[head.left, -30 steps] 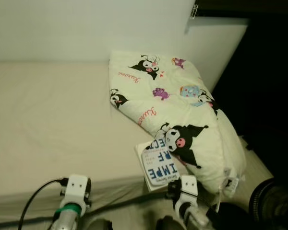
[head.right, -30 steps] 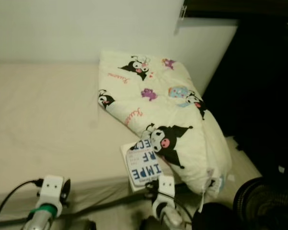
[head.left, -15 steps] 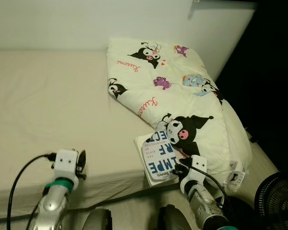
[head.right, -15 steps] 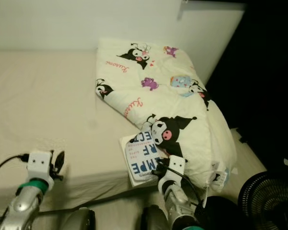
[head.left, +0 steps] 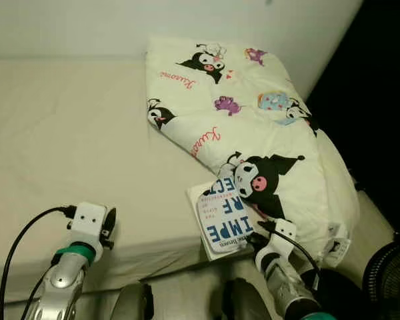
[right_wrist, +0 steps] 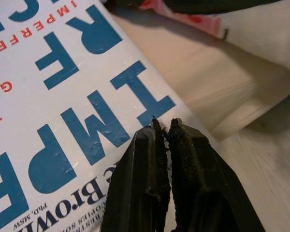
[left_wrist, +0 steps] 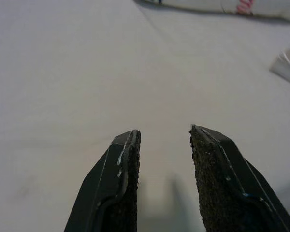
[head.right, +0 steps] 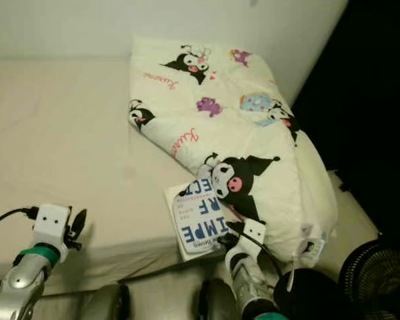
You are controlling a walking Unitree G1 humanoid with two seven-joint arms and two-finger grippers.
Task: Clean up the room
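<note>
Right wrist view: book (right_wrist: 63,96) under closed fingers (right_wrist: 154,159).

The bed (head.left: 67,140) is covered in a plain cream sheet, and the folded blanket (head.left: 253,127) on it is pale cream, printed with black-and-white cartoon characters, pink script and small purple and blue figures. The book (head.left: 221,217) has a white cover with bold blue letters and thin red lines of text. A dark round thing (head.left: 390,273), perhaps a black fan, sits in shadow.
</note>
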